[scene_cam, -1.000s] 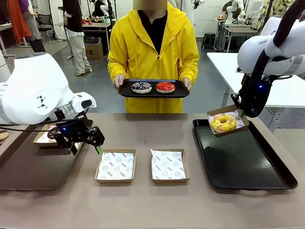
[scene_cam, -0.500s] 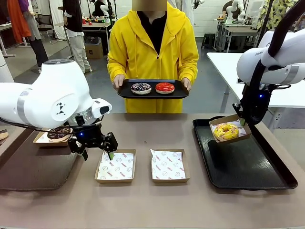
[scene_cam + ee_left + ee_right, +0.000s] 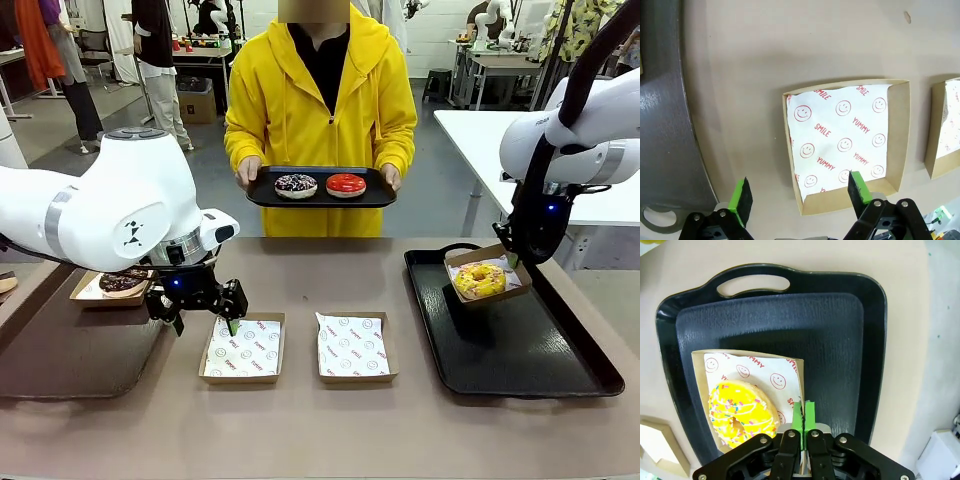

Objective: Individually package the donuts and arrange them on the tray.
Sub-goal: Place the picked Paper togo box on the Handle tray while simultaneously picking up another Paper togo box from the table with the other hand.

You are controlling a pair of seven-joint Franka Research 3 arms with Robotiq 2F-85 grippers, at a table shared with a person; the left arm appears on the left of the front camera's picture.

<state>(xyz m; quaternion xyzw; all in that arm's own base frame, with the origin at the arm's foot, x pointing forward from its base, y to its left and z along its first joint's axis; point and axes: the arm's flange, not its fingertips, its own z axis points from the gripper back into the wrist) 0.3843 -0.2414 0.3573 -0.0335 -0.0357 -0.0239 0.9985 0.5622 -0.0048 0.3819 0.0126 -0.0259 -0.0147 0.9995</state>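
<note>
- Step in hand: placing the boxed yellow donut (image 3: 481,279) (image 3: 740,412) on the black tray (image 3: 520,350) (image 3: 790,320) at the table's right edge.
- Right gripper (image 3: 514,258) (image 3: 803,412): jaws fully closed, pinching one wall of the cardboard box (image 3: 470,252) (image 3: 775,375) that holds the yellow donut.
- The box hangs tilted over the tray's far edge, near the handle cut-out. Can't tell if its bottom touches the tray.
- Left gripper (image 3: 205,322) (image 3: 800,190): jaws wide apart, nothing held. It hovers over the left edge of the empty box (image 3: 243,348) (image 3: 842,145) mid-table.
- Second empty box (image 3: 357,346) (image 3: 945,135) sits just beside it on the right, apart.
- Chocolate donut (image 3: 122,282) is boxed at the far edge of the grey tray (image 3: 70,350) at the table's left edge.
- Sprinkled donut (image 3: 296,184) and red donut (image 3: 346,184) lie unboxed, side by side on the small tray (image 3: 320,200) the person holds beyond the table's far edge.
- Progress, my read: two of four boxed, none clearly released on the black tray.
- Next likely for the right arm: lower the box flat, open the jaws, and lift off without dragging the wall.
- Next likely for the left arm: come down with one finger inside and one outside the empty box's wall, then close.
</note>
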